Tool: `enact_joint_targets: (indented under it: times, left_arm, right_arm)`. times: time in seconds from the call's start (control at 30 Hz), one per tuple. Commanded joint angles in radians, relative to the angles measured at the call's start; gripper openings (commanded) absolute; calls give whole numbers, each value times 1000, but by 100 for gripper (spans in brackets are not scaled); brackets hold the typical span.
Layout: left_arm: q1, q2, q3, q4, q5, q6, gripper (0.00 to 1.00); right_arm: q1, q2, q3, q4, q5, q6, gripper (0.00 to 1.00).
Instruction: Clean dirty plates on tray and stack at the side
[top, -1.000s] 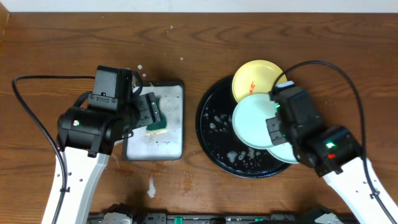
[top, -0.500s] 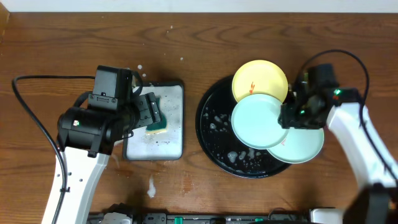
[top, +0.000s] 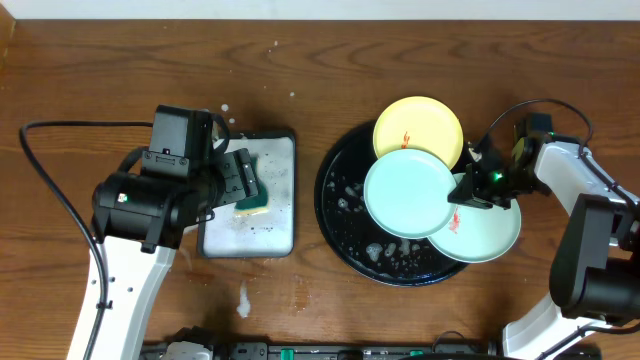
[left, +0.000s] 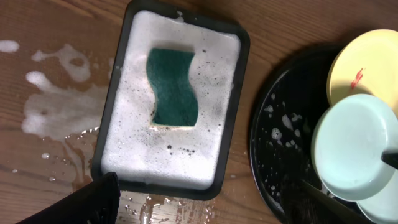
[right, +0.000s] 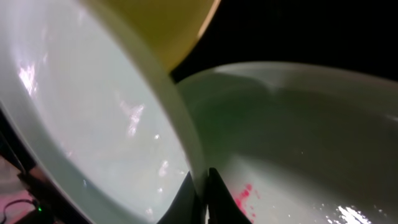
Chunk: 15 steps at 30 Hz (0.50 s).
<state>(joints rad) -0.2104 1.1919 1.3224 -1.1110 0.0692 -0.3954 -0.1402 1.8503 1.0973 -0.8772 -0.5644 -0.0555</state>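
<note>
Plates: your top mint plate overlaps yellow plate, lower mint plate.
R gripper: clamped on top mint plate's rim.
L gripper: spread wide, empty, over sponge.

A green sponge lies flat in thick white foam inside a dark-rimmed rectangular tray (suds also puddle on the wooden table to its left). Beside it on the round black tray, a mint-green plate overlaps a red-smeared yellow plate and a second mint-green plate.
</note>
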Motion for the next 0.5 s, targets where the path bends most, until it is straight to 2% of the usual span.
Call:
enact_joint_targets:
  times: [0.0, 0.13, 0.23, 0.37, 0.47]
  left_arm:
    - [3, -3, 5, -3, -2, 2, 83]
    - [3, -3, 5, -3, -2, 2, 83]
    - [3, -3, 5, -3, -2, 2, 83]
    - [3, -3, 5, -3, -2, 2, 83]
    - [3, -3, 5, -3, -2, 2, 83]
  right_arm:
    - [-2, -26, 5, 2, -44, 32, 1]
    - [3, -119, 5, -7, 15, 63, 2]
    - [29, -239, 5, -32, 132, 78, 2]
    - [140, -439, 5, -69, 399, 137, 1]
    - [305, -576, 4, -94, 699, 232, 1]
